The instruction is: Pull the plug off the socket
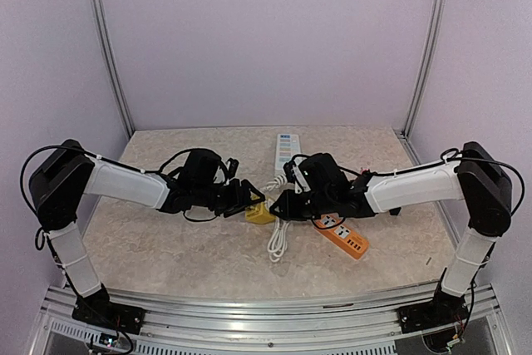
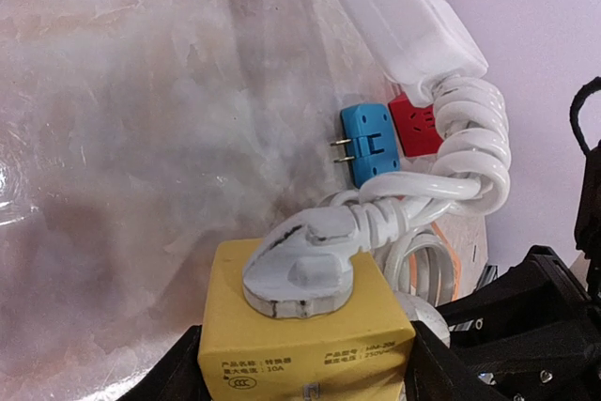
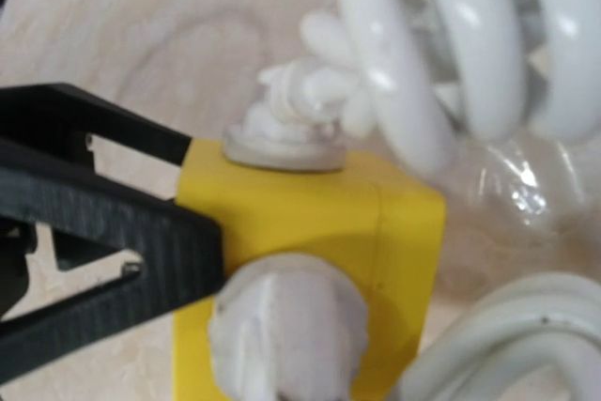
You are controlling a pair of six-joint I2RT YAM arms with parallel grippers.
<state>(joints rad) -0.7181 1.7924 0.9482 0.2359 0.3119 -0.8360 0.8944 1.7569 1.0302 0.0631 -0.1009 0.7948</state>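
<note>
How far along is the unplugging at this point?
Done: the left gripper is clamped on the yellow socket cube, bracing it. In hand: the right gripper sits close beside the cube, but its grip can't be made out. Left: the white plug sits flush in the cube, not yet pulled out.

yellow cube socket, white plug seated flush in its top face, coiled white cord behind
</note>
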